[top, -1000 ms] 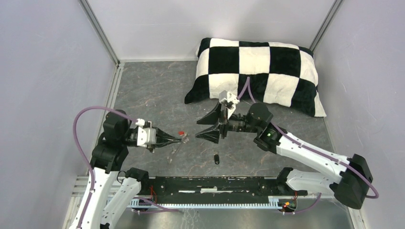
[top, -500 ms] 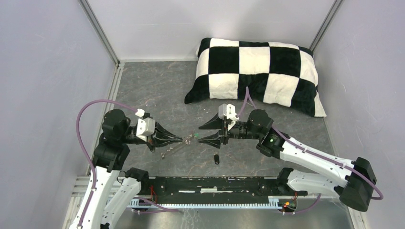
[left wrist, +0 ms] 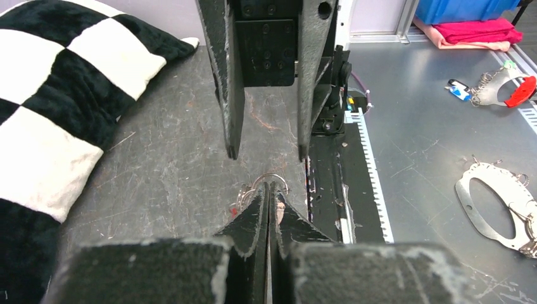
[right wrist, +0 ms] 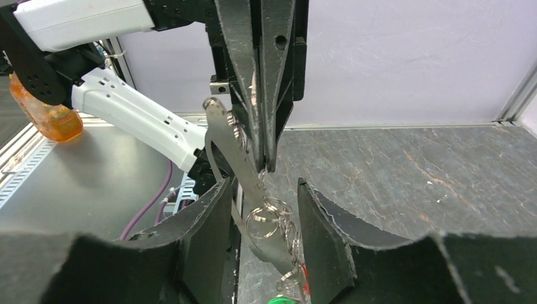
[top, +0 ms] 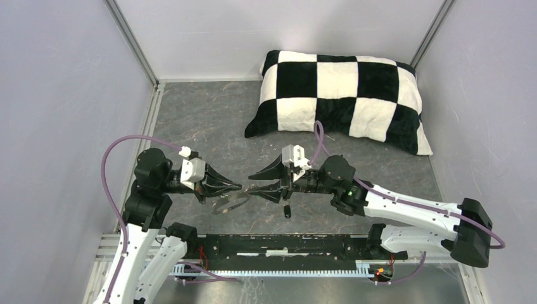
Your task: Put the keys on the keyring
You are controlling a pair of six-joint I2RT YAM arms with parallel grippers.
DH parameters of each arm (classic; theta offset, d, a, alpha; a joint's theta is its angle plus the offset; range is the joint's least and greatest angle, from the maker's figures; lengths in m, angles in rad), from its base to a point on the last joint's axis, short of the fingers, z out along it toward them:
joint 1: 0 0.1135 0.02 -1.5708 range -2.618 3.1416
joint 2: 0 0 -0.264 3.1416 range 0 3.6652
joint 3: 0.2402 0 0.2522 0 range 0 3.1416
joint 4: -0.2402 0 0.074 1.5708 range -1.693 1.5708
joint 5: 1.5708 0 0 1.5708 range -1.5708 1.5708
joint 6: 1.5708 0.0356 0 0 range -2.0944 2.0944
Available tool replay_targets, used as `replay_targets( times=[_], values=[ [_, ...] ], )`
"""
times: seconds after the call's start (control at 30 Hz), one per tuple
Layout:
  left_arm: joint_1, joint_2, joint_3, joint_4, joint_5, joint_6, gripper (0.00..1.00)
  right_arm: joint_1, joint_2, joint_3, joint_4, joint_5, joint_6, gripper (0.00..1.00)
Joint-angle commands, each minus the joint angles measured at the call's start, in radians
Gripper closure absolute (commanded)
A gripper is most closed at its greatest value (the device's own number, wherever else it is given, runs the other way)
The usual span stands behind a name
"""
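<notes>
— The left pincer (top: pixel 239 187): what has it got?

— It is pressed together on the keyring (right wrist: pixel 221 136). The flat grey fob is pinched by its edge and held off the desk (top: pixel 209 120), over the near half and a little left of the middle. In the right wrist view the fob slants down from those fingertips.

— And the right pincer (top: pixel 254 184)?

— It is spread, tip to tip with the left one. The lower end of the fob hangs in the gap between its two fingers (right wrist: pixel 209 221), and I cannot tell whether either finger touches it.

— Anything on the fob?

— A cluster of wire rings (right wrist: pixel 271 214) hangs against it. Below them a red tag (right wrist: pixel 304 273) shows, and a green tag (right wrist: pixel 279 300) sits at the very bottom of that view. The keys themselves are too small to make out.

— The third key?

— The black key (top: pixel 287 211) lies on the desk close to the near edge, just under the right pincer and apart from it.

— The pillow (top: pixel 342 95)?

— It is at the far right corner, well apart from both arms.
</notes>
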State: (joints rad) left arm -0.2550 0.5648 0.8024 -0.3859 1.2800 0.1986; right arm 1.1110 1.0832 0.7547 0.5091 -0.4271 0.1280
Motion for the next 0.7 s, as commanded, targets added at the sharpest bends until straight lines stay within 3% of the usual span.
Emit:
replay_targets(
  times=[0.0, 0.17, 0.37, 0.67],
  values=[
    [0.0, -0.018, 0.001, 0.048, -0.015, -0.017, 0.98, 0.014, 0.038, 0.056, 0.065, 0.047, 0.06, 0.53],
    [0.0, -0.034, -0.009, 0.102, -0.029, -0.037, 0.98, 0.028, 0.079, 0.056, 0.099, 0.069, 0.127, 0.62],
    [0.0, -0.053, -0.015, 0.125, -0.048, -0.052, 0.98, 0.046, 0.113, 0.055, 0.146, 0.044, 0.149, 0.65],
    [0.0, -0.061, -0.012, 0.134, -0.044, -0.062, 0.98, 0.051, 0.155, 0.078, 0.157, 0.018, 0.156, 0.92]
  ],
)
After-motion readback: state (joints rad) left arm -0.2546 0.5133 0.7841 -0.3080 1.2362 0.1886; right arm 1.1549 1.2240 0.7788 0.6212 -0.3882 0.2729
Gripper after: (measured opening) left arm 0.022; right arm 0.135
